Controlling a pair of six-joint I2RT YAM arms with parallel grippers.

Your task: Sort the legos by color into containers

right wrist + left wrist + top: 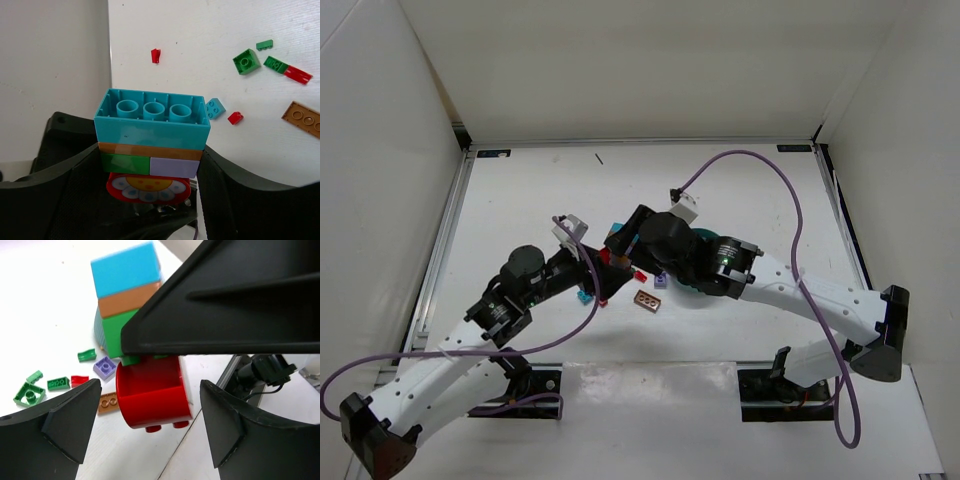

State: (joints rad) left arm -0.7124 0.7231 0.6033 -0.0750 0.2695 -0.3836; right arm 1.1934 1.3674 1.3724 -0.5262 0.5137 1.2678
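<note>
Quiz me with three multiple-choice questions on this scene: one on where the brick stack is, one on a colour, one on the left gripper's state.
1. Where is the multicoloured stack of plastic bricks? A, in the right gripper; B, flat by the left arm's base; C, against the back wall.
2. What colour is the thin layer touching its large teal brick? A, yellow; B, brown; C, pink.
3. How is the left gripper? A, shut on a lilac brick; B, out of view; C, open.
Answers: A, its fingers flank the stack; B, that layer is brown; C, its fingers stand clear of the red hollow piece between them.
</note>
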